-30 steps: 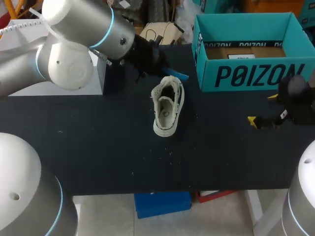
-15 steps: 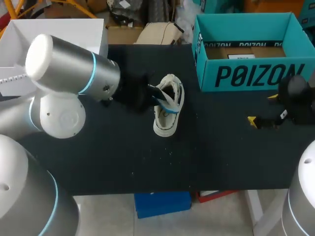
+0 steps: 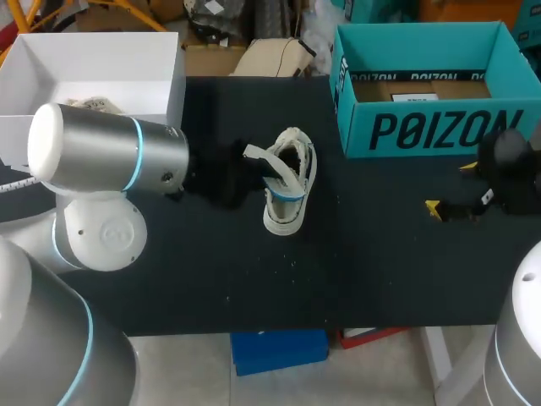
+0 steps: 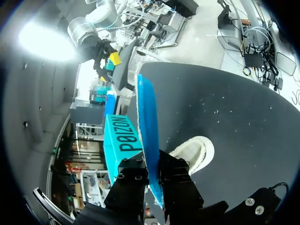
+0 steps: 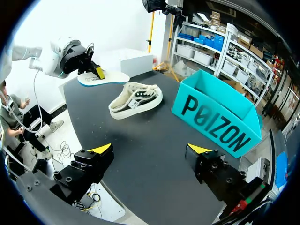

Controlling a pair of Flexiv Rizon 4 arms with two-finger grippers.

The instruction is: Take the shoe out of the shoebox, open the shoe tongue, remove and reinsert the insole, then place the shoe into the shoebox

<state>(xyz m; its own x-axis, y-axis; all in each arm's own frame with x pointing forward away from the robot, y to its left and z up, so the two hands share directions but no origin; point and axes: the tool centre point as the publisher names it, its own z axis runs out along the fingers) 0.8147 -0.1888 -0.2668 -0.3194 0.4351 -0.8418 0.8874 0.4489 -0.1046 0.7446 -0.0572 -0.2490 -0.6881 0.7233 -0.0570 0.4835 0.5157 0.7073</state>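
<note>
L gripper (image 4: 152,174) is pinching the insole (image 4: 149,136) edge-on, fingers pressed on both faces, holding it raised over the shoe (image 3: 286,201). Shoe is sitting at table (image 3: 169,271) ctr. Shoebox (image 3: 423,131) is standing far right. R gripper (image 5: 150,150) is hovering at right, fingers spread.

An open white box (image 3: 110,66) borders the black table (image 3: 380,254).

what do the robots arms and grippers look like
The left arm and right arm are fat silver-grey tubes with domed caps; the left shows light-blue rings at its joints. The left gripper and right gripper are black and blocky with screw holes; the right's fingers have yellow wedge tips.
</note>
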